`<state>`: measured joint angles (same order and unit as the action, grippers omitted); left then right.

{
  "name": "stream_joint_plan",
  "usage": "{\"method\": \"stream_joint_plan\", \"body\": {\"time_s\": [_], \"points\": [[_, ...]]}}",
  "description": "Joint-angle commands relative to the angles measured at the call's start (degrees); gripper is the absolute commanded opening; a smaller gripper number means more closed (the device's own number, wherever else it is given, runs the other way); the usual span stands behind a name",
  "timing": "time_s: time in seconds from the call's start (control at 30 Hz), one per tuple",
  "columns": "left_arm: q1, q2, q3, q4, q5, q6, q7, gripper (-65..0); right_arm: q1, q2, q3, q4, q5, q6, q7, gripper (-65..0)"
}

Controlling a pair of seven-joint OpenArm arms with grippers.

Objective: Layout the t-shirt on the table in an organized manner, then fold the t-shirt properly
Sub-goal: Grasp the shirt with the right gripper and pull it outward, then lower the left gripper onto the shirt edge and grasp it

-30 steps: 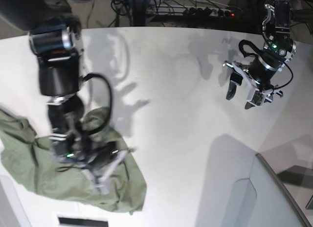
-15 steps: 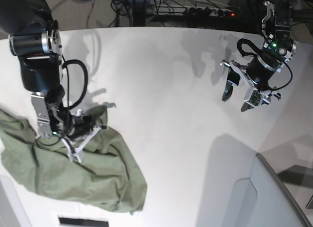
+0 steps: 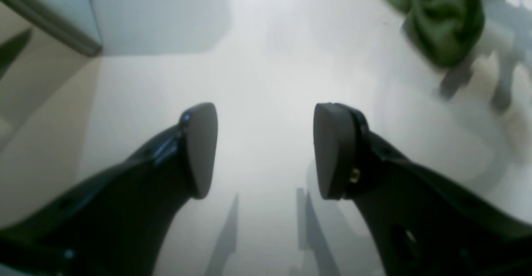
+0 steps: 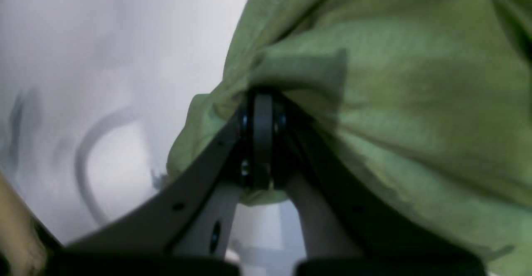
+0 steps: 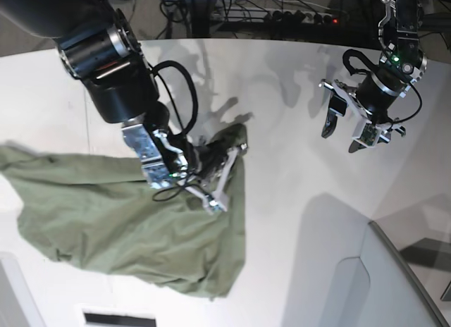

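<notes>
The right gripper (image 5: pixel 227 173) is clamping a bunched fold of the t-shirt (image 5: pixel 120 221), jaws pressed together on the cloth. The shirt is lying crumpled on the table (image 5: pixel 282 200), trailing away from that gripper. The left gripper (image 5: pixel 340 135) is hanging open above bare table, well apart from the shirt.

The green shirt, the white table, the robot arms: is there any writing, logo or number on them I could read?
None can be read.
t-shirt: plain olive cloth, no print showing.
table: bare white, no markings.
Right pincer and left pincer: dark parts, no legible labels; the small green lights on the arms are not text.
</notes>
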<state>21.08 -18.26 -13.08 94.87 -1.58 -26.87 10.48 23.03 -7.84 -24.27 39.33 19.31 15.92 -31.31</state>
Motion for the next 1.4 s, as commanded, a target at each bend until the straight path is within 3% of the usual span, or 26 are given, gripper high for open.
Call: {"method": "stream_joint_plan", "body": {"time_s": [0.0,0.1,0.23,0.3,0.47,0.6,0.73,0.93,1.03,1.2,1.37], "points": [[-0.3,-0.5,0.1,1.0,-0.5,0.3,-1.4,-30.8,0.6,-0.2,-1.4,1.3,1.1,0.0,-1.3,-65.0],[-0.3,-0.1,0.4,1.0,-0.5,0.0,-1.4,-30.8,0.4,0.8,-2.6,8.5,5.3,0.0,-2.3,-65.0],[-0.3,2.6,0.4,1.6,-0.5,-2.4,-1.4,-30.8,-0.7,7.3,-2.3,24.5,9.1,0.0,-7.9,-65.0],[0.1,3.9,1.3,2.9,0.0,-3.2,-1.4,-30.8,-2.6,10.1,0.4,33.4,10.3,0.0,-9.5,-65.0],[3.6,4.2,8.9,7.2,0.1,-3.6,-1.4,-30.8,-9.5,13.1,12.7,48.1,10.4,0.0,-13.0,-64.8],[6.1,4.7,14.4,7.0,-1.0,-3.4,-1.4,-30.8,-14.4,15.2,20.1,49.6,10.2,0.0,-13.7,-64.8],[7.4,7.1,15.1,6.3,-4.6,-3.1,-1.7,-30.9,-17.7,17.8,20.6,49.3,10.2,0.0,-13.6,-64.8],[2.2,9.3,15.1,-2.3,2.0,-3.1,-2.3,-29.6,-20.6,19.8,21.9,49.3,10.2,0.0,-13.5,-64.8],[0.1,9.4,15.1,-4.4,6.5,-2.5,-6.3,-29.1,-21.7,19.8,24.0,49.3,10.2,0.2,-13.5,-64.8],[-3.3,9.2,15.4,-6.7,12.6,0.5,-7.9,-17.8,-23.9,19.9,28.1,49.3,10.2,0.3,-13.5,-64.8],[-5.0,9.2,15.2,-7.8,13.0,0.5,-7.9,-20.6,-25.6,19.9,31.0,49.3,10.1,0.3,-13.5,-64.8]]}}
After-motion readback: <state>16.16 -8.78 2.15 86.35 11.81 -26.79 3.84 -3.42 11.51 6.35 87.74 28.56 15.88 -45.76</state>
